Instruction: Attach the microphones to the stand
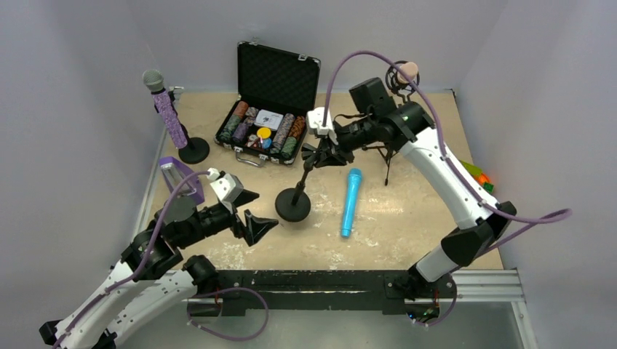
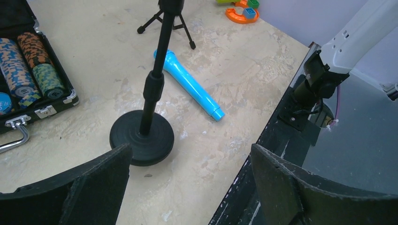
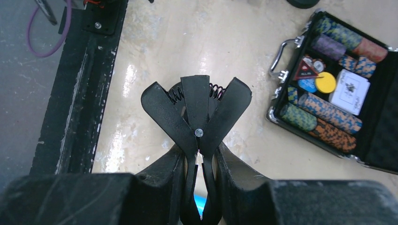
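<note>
The blue microphone (image 1: 351, 201) lies flat on the table, right of a black round-base stand (image 1: 293, 206). My right gripper (image 1: 325, 151) is shut on that stand's spring clip (image 3: 197, 117), squeezing its handles; the blue microphone shows below through the gap (image 3: 199, 204). The purple microphone (image 1: 169, 116) sits tilted in a second round-base stand (image 1: 193, 150) at far left. The pink microphone (image 1: 407, 70) sits on a tripod stand (image 1: 387, 156) at the back. My left gripper (image 1: 255, 212) is open and empty, left of the middle stand; its view shows the base (image 2: 141, 136) and the blue microphone (image 2: 190, 84).
An open black case of poker chips (image 1: 265, 127) stands at the back centre, also in the right wrist view (image 3: 328, 108). A purple-framed clear object (image 1: 178, 178) stands by the left arm. Orange and green toys (image 1: 476, 174) lie at the right edge. A black rail (image 1: 320, 280) runs along the near edge.
</note>
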{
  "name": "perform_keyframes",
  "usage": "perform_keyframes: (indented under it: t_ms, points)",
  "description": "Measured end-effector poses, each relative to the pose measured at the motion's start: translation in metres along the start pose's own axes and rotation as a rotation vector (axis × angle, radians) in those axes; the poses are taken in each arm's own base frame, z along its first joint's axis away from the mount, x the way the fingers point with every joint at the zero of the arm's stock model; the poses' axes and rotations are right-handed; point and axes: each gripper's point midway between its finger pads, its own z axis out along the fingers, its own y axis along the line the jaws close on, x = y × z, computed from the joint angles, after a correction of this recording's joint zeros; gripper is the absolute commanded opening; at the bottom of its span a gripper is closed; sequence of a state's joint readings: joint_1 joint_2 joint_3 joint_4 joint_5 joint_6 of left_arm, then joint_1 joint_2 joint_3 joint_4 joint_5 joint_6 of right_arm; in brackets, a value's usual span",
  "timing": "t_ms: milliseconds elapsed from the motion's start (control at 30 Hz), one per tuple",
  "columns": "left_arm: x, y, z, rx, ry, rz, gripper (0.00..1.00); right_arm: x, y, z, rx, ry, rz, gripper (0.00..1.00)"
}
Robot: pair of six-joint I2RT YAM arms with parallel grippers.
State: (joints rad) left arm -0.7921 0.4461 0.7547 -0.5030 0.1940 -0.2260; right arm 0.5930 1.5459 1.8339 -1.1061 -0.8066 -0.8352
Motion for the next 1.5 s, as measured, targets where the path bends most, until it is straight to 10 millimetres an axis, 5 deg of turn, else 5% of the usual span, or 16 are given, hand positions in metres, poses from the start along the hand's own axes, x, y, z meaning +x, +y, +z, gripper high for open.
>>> perform_keyframes:
  t_ms: [133, 233, 433, 533, 800, 867, 1000, 1133, 1367, 1500]
  points:
    - [0.002, 0.002, -0.003, -0.014, -0.012, -0.007, 0.99, 0.014, 0.001, 0.029, -0.034, 0.039, 0.024, 0.14]
    - [0.008, 0.004, -0.002, -0.022, 0.001, -0.02, 0.99, 0.024, 0.005, 0.041, -0.051, 0.071, 0.051, 0.31]
    - [0.017, 0.007, 0.001, -0.032, 0.021, -0.031, 0.99, 0.021, 0.011, 0.047, -0.067, 0.071, 0.068, 0.58]
    - [0.017, 0.007, 0.002, -0.031, 0.019, -0.031, 0.99, 0.016, 0.014, 0.045, -0.073, 0.061, 0.069, 0.62]
    - [0.015, 0.007, 0.0, -0.034, 0.011, -0.03, 0.99, -0.016, 0.024, 0.009, -0.019, 0.009, 0.011, 0.66]
    - [0.014, 0.007, -0.001, -0.035, 0.002, -0.028, 0.99, -0.024, 0.032, -0.009, 0.022, -0.022, -0.012, 0.83]
    - [0.013, 0.008, -0.002, -0.041, -0.005, -0.027, 0.99, -0.025, 0.034, -0.048, 0.156, -0.111, 0.031, 0.92]
    - [0.012, 0.011, -0.002, -0.059, -0.008, -0.026, 0.99, 0.021, 0.02, -0.056, 0.287, -0.189, 0.308, 0.91]
    - [0.016, 0.019, 0.002, -0.095, -0.015, -0.025, 0.99, 0.147, 0.024, 0.004, 0.369, -0.122, 0.848, 0.88]
    - [0.018, 0.02, 0.004, -0.097, -0.012, -0.027, 0.99, 0.183, 0.007, 0.006, 0.569, -0.102, 1.053, 0.87]
